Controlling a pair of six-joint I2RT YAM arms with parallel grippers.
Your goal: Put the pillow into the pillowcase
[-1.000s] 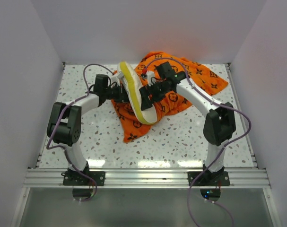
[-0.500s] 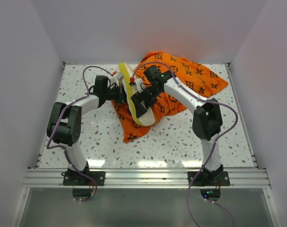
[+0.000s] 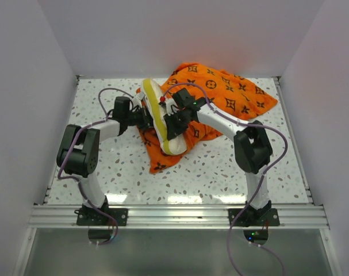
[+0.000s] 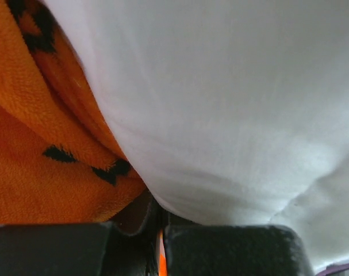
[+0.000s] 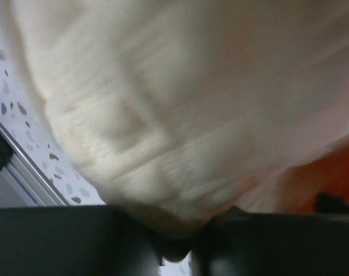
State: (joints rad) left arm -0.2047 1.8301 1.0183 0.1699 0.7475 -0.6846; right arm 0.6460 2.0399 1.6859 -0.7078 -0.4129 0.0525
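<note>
- The pillow (image 3: 153,100), judged soft and light, is stood on edge on the pillowcase (image 3: 231,98), mid-counter (image 3: 220,167).
- The left end effector (image 3: 146,119) is pinched shut on pillowcase cloth; the right end effector (image 3: 172,122) is narrowed on the pillow's edge, likely the firmest hold.

White speckled table (image 3: 220,167) w/ plain white walls (image 3: 163,34) round it, alu rail (image 3: 180,215) at near edge.

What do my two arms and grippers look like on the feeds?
The left arm and right arm match: white tubular links, bulky black joint housings, a thin purple cable looping along each. The left gripper and right gripper have blocky black fingers. Black base plates sit on a silver aluminium rail.
</note>
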